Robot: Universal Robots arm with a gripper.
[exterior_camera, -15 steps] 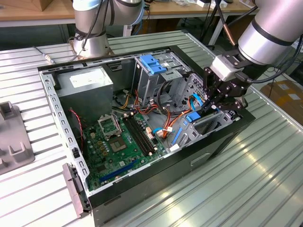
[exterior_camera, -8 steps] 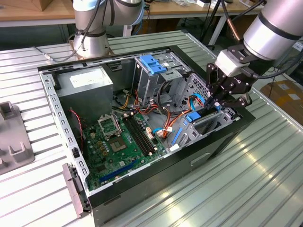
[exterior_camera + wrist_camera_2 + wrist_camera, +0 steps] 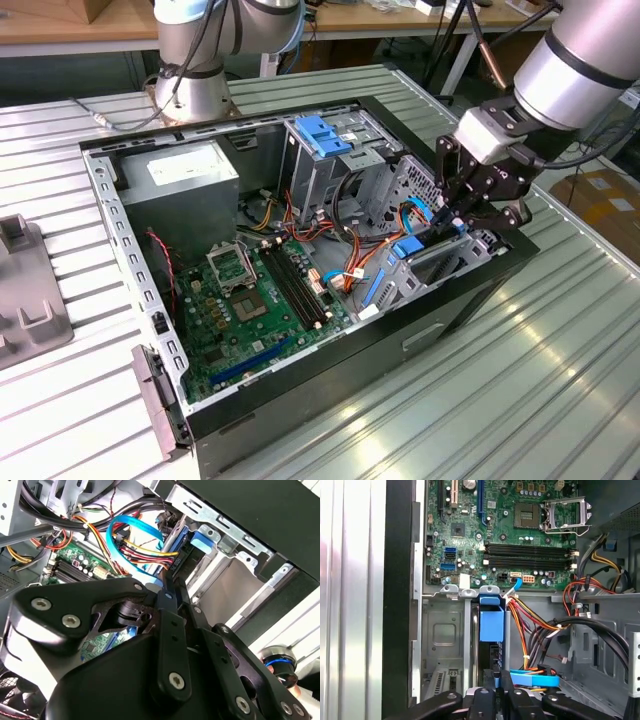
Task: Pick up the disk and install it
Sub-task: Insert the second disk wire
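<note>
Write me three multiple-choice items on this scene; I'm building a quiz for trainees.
1. Where is the claw?
A. Over the power supply
B. At the drive bay, at the exterior view's right
C. On the table, outside the case

2. What colour is the disk's carrier?
A. Red
B. Yellow
C. Blue

3. How is the computer case?
A. Open, with the motherboard exposed
B. Closed by a side panel
C. Wrapped in foil

Answers:
1 B: the claw reaches into the drive bay.
2 C: the disk shows a bright blue frame.
3 A: the computer case lies open, and the motherboard is visible.
</note>
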